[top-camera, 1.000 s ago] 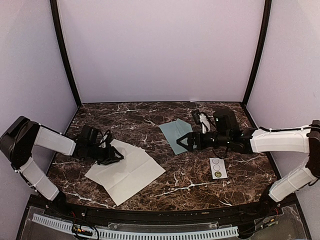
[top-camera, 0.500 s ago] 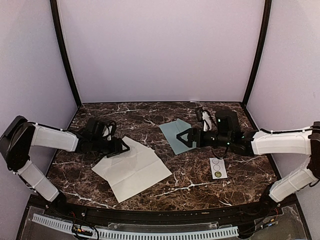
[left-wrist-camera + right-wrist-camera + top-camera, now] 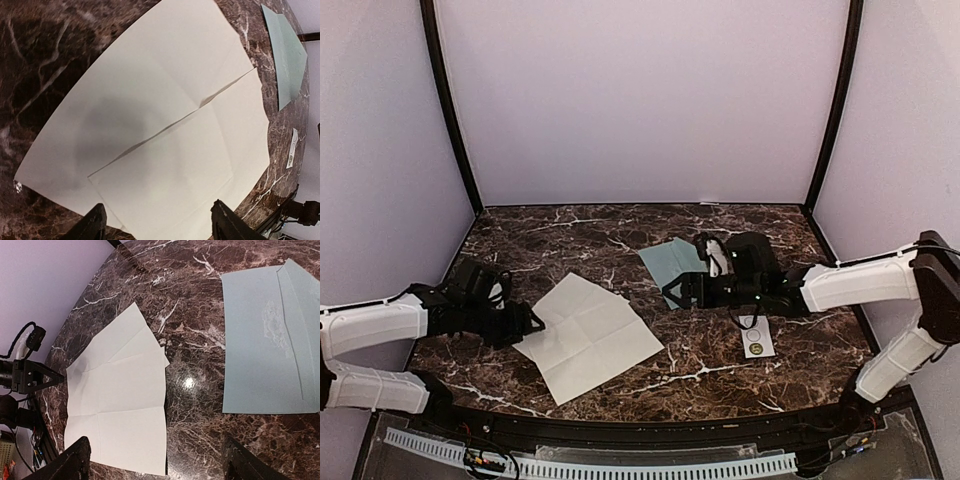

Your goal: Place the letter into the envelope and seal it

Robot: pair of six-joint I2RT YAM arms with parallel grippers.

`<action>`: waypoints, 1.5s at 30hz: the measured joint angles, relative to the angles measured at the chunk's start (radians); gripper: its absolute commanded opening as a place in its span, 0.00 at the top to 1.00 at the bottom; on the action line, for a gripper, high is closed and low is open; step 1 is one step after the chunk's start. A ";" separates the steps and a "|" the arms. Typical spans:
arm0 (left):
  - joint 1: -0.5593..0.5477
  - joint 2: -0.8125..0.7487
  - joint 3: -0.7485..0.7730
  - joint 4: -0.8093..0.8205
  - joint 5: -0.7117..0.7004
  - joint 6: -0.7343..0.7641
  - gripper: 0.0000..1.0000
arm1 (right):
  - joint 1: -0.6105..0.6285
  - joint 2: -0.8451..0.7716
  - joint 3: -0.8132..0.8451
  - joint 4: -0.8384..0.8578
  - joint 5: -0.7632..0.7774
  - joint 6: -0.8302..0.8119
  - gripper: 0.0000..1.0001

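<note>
top external view: the envelope (image 3: 668,262) lies flat on the marble table (image 3: 580,232), right of centre and toward the back, with its flap folded out. whether anything is inside it cannot be told. the letter (image 3: 590,335) lies outside it, spread open with its creases showing. it sits left of centre near the front, turned corner-on, and a band of bare marble separates the two papers. the left gripper (image 3: 530,322) sits low at the letter's left corner, jaws apart and gripping nothing. in the left wrist view only paper shows between its fingers. the right gripper (image 3: 672,292) is over the envelope's near corner, jaws spread wide and nothing held. a small white strip with three circles (image 3: 754,336) lies right of the envelope, beside the right arm. bare marble runs along the back wall and to the right of the letter at the front. the letter's near corner comes close to the table's front edge.
</note>
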 measured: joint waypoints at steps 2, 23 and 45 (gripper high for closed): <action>0.000 -0.021 -0.042 -0.023 0.003 -0.034 0.30 | 0.019 0.037 0.015 -0.007 -0.007 0.007 0.17; -0.006 -0.001 -0.127 0.059 0.074 -0.132 0.46 | 0.063 0.345 0.267 -0.117 -0.128 0.035 0.34; -0.011 0.045 -0.126 0.113 0.068 -0.113 0.55 | 0.072 0.482 0.374 -0.178 -0.157 0.051 0.39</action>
